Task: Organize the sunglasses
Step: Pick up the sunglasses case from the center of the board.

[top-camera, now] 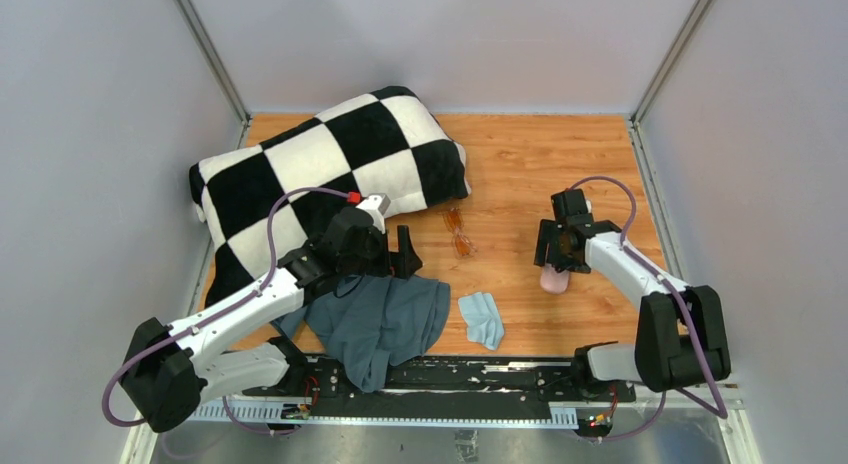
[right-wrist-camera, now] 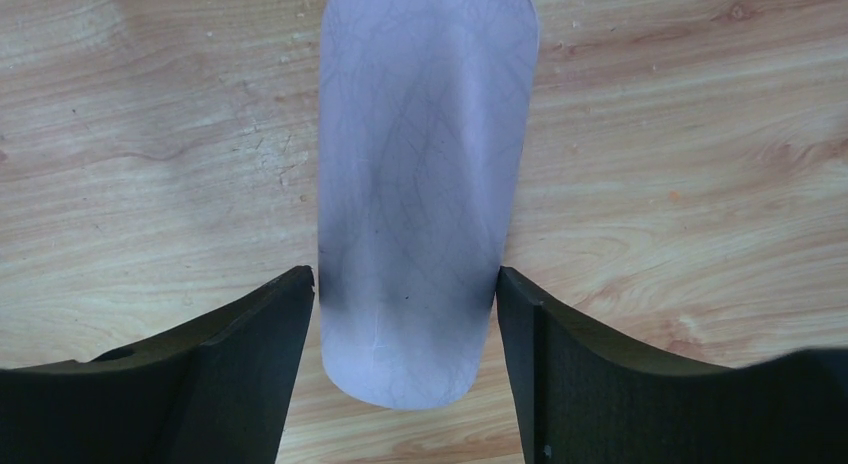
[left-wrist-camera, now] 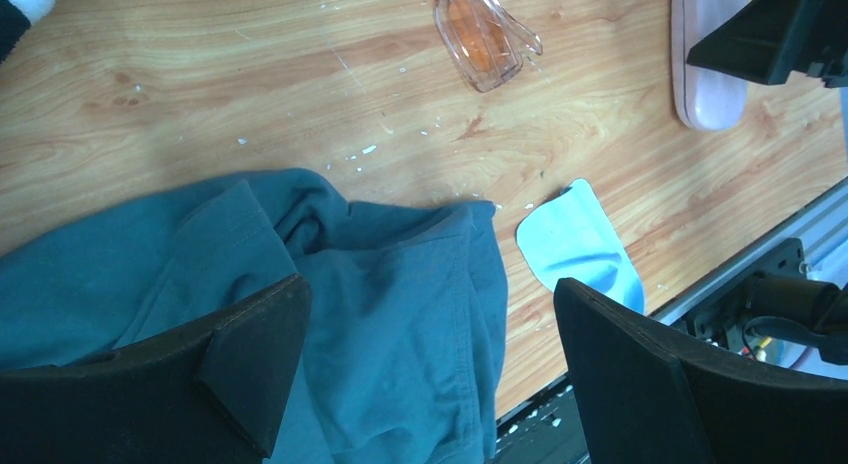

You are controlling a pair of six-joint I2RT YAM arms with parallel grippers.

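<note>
The sunglasses [top-camera: 459, 233], with orange-amber lenses, lie folded on the wooden table in front of the pillow. They also show at the top of the left wrist view [left-wrist-camera: 485, 34]. My left gripper [top-camera: 405, 254] is open and empty, hovering over a teal garment [left-wrist-camera: 400, 314] to the left of the sunglasses. My right gripper [top-camera: 558, 246] is to the right of the sunglasses. Its fingers [right-wrist-camera: 290, 324] touch both sides of the pink glasses case [right-wrist-camera: 420, 184], which lies closed on the table. The case also shows in the top view [top-camera: 554, 280].
A black-and-white checkered pillow [top-camera: 320, 174] fills the back left. The crumpled teal garment [top-camera: 385, 324] lies at the front near the rail. A small light-blue cloth [top-camera: 482, 318] lies beside it, and shows in the left wrist view [left-wrist-camera: 580, 244]. Grey walls enclose the table.
</note>
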